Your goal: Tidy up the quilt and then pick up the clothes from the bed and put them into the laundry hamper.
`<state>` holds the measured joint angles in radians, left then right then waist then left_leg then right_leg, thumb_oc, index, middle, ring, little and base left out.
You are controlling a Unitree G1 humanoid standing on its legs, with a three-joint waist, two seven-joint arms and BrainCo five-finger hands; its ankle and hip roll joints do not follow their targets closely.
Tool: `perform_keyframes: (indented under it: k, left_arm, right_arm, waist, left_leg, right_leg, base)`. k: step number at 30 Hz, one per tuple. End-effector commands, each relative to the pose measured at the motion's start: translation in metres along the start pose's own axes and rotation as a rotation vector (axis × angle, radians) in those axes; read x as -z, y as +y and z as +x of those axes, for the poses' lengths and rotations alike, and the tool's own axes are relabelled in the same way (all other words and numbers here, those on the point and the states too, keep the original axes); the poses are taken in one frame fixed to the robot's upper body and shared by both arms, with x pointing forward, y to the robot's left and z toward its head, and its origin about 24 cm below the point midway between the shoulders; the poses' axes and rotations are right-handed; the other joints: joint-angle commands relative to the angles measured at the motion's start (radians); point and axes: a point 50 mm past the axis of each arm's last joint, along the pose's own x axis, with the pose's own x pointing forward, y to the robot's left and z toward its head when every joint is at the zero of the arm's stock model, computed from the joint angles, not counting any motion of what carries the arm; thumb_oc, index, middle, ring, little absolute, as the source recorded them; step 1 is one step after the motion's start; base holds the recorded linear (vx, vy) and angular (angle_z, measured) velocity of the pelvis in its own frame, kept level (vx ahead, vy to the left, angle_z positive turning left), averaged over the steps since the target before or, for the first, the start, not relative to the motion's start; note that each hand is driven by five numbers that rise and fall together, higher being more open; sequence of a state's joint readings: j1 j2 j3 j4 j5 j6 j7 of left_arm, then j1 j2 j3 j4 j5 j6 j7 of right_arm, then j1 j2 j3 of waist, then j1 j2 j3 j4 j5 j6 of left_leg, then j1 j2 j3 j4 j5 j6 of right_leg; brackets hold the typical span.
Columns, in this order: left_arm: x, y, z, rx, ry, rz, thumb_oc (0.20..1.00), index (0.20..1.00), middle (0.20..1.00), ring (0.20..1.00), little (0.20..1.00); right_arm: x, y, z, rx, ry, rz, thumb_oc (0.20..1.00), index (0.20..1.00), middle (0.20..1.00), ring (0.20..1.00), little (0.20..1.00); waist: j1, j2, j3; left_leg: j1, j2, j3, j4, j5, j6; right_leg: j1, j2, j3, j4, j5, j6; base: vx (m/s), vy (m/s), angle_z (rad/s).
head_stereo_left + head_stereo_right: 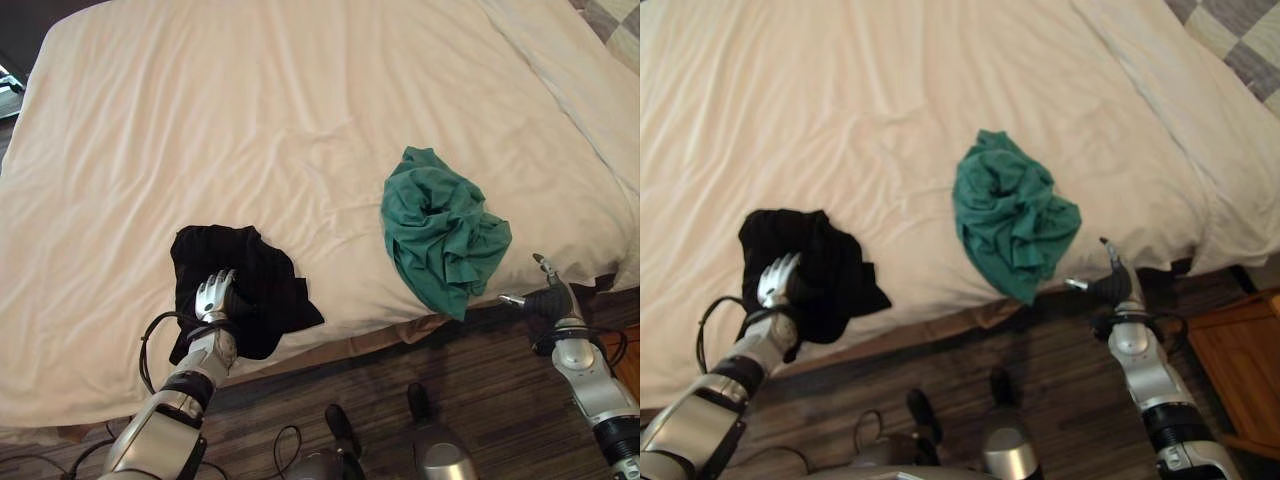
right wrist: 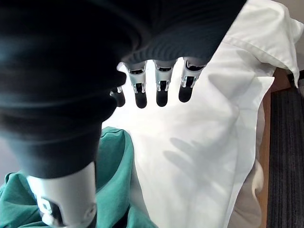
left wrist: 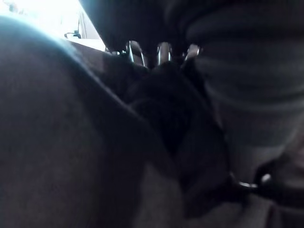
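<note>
Meanwhile left robot hand (image 1: pixel 213 296) rests on crumpled black cloth (image 1: pixel 262 280); right robot hand (image 1: pixel 548 295) released.

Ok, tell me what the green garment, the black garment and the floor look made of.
Crumpled green garment: soft matte knit, probably cotton jersey, judging by its limp folds.
Crumpled black garment: similar matte fabric, weave unclear.
Dark striped floor: apparently wood planks or laminate, showing grain lines.

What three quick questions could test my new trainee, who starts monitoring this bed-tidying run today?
1. True or false: the green garment lies on the quilt near the bed's edge.
2. Which robot hand is on the black garment? A left B right
3. Fill in: the right robot hand hovers with fingers ____.

Key: 1 true. 2 A, the left robot hand. 3 open.
</note>
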<state>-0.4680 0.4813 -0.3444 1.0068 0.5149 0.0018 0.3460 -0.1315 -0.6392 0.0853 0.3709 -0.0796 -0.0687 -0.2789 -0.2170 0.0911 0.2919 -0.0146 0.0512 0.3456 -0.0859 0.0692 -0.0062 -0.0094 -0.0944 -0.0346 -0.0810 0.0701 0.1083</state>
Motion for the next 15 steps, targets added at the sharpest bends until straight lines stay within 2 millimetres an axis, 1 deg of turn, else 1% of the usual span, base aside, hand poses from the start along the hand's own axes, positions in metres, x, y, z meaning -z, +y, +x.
perform_keyframes:
  k: [1,4,5,7,8,9,11,12,13,14,15]
  left_arm:
    - [0.046,-0.062,-0.038,0.312,0.183,0.08,0.2,0.2,0.2,0.2,0.2]
    - [0.055,-0.075,-0.052,0.347,0.201,0.075,0.2,0.2,0.2,0.2,0.2]
    - [0.055,-0.074,-0.052,0.346,0.202,0.074,0.2,0.2,0.2,0.2,0.2]
    - [0.059,-0.084,-0.061,0.369,0.21,0.055,0.2,0.2,0.2,0.2,0.2]
    - [0.058,-0.09,-0.067,0.375,0.205,0.0,0.2,0.2,0.2,0.2,0.2]
    - [0.054,-0.092,-0.069,0.378,0.179,-0.046,0.2,0.2,0.2,0.2,0.2]
    - [0.053,-0.093,-0.073,0.377,0.163,-0.092,0.2,0.2,0.2,0.2,0.2]
    - [0.054,-0.093,-0.073,0.376,0.165,-0.095,0.2,0.2,0.2,0.2,0.2]
    - [0.055,-0.095,-0.077,0.378,0.161,-0.11,0.2,0.2,0.2,0.2,0.2]
    - [0.052,-0.102,-0.084,0.404,0.151,-0.155,0.2,0.2,0.2,0.2,0.2]
    - [0.053,-0.107,-0.089,0.422,0.164,-0.177,0.2,0.2,0.2,0.2,0.2]
  right_arm:
    - [-0.039,-0.031,0.02,0.088,-0.18,-0.081,1.0,1.0,1.0,1.0,1.0]
    - [-0.073,-0.046,0.032,0.106,-0.32,-0.22,1.0,1.0,1.0,1.0,1.0]
    - [-0.073,-0.046,0.032,0.106,-0.322,-0.22,1.0,1.0,1.0,1.0,1.0]
    - [-0.096,-0.05,0.039,0.107,-0.401,-0.282,1.0,1.0,1.0,1.0,1.0]
    - [-0.11,-0.053,0.047,0.111,-0.438,-0.322,1.0,1.0,1.0,1.0,1.0]
    - [-0.116,-0.054,0.051,0.108,-0.45,-0.35,1.0,1.0,1.0,1.0,1.0]
    - [-0.122,-0.055,0.06,0.106,-0.446,-0.409,1.0,1.0,1.0,1.0,1.0]
    - [-0.123,-0.055,0.06,0.105,-0.449,-0.409,1.0,1.0,1.0,1.0,1.0]
    - [-0.126,-0.053,0.065,0.097,-0.445,-0.43,1.0,1.0,1.0,1.0,1.0]
    - [-0.124,-0.049,0.075,0.075,-0.403,-0.45,1.0,1.0,1.0,1.0,1.0]
    - [-0.121,-0.047,0.081,0.066,-0.363,-0.457,1.0,1.0,1.0,1.0,1.0]
  waist:
    - [0.019,-0.06,-0.034]
    - [0.035,-0.049,-0.026]
    - [0.034,-0.049,-0.028]
    - [0.05,-0.045,-0.022]
    - [0.066,-0.042,-0.017]
    - [0.079,-0.04,-0.011]
    - [0.094,-0.036,-0.012]
    - [0.091,-0.035,-0.013]
    - [0.101,-0.033,-0.011]
    - [0.116,-0.027,-0.009]
    - [0.127,-0.022,-0.008]
  left_leg:
    - [0.038,0.077,0.011,-0.001,-0.061,-0.114]
    - [0.023,0.081,0.002,-0.001,-0.053,-0.119]
    - [0.018,0.082,0.003,-0.001,-0.049,-0.119]
    - [0.004,0.084,-0.003,-0.001,-0.041,-0.122]
    - [-0.013,0.087,-0.009,-0.001,-0.033,-0.127]
    - [-0.022,0.087,-0.017,-0.001,-0.029,-0.129]
    - [-0.043,0.089,-0.028,-0.001,-0.016,-0.133]
    - [-0.045,0.089,-0.029,-0.001,-0.015,-0.134]
    - [-0.054,0.09,-0.033,-0.001,-0.012,-0.136]
    - [-0.067,0.091,-0.043,-0.001,-0.006,-0.139]
    - [-0.072,0.091,-0.046,-0.001,-0.002,-0.142]
  right_leg:
    - [-0.087,-0.069,0.011,0.027,-0.044,0.083]
    - [-0.096,-0.066,0.006,0.025,-0.043,0.08]
    - [-0.101,-0.065,0.007,0.025,-0.04,0.079]
    - [-0.108,-0.061,0.002,0.023,-0.037,0.077]
    - [-0.115,-0.059,-0.006,0.019,-0.035,0.076]
    - [-0.119,-0.057,-0.01,0.019,-0.037,0.076]
    - [-0.13,-0.054,-0.018,0.015,-0.031,0.072]
    - [-0.131,-0.053,-0.019,0.014,-0.031,0.072]
    - [-0.134,-0.052,-0.024,0.011,-0.03,0.07]
    - [-0.137,-0.05,-0.033,0.006,-0.029,0.067]
    - [-0.137,-0.049,-0.035,0.003,-0.03,0.065]
  base:
    - [-0.01,-0.03,0.01]
    - [-0.01,-0.023,-0.02]
    - [-0.02,-0.04,-0.03]
    - [-0.04,-0.067,0.02]
    - [-0.05,-0.117,0.04]
    - [-0.06,-0.128,0.06]
    - [-0.03,-0.075,0.23]
    - [-0.01,-0.057,0.25]
    - [-0.01,-0.08,0.28]
    - [-0.01,-0.094,0.17]
    - [0.0,-0.064,0.15]
